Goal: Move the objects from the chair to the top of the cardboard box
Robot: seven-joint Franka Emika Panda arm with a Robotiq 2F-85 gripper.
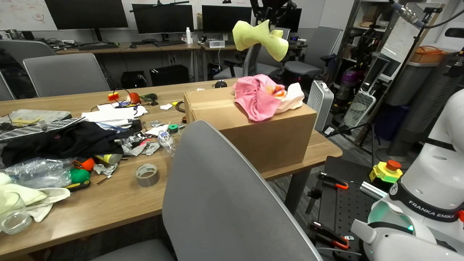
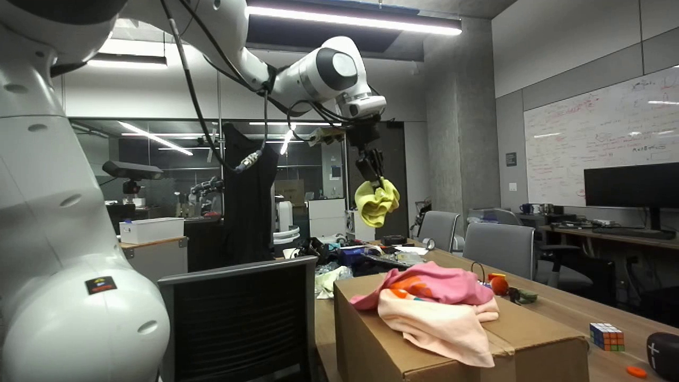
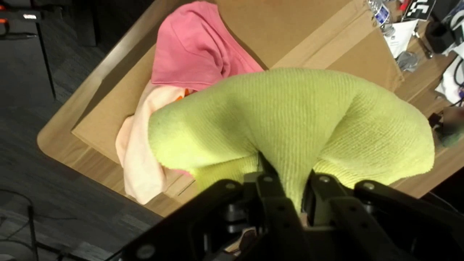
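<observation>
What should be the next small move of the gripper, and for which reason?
Probably lower the gripper a little toward the cardboard box, without letting go. It pinches the yellow-green cloth, which hangs higher than the box in both exterior views; the wrist view shows uncovered box top beside the pink cloth.

I'm in a robotics lab w/ office bits: scribbled whiteboard (image 2: 599,132), monitors (image 1: 162,21) & keyboards (image 1: 98,46) on desks (image 1: 170,48), plus my Franka arm (image 1: 431,174) & red e-stop btn (image 1: 393,165).

ceiling light (image 2: 355,20) glows white; whiteboard (image 2: 594,138) catches glare
</observation>
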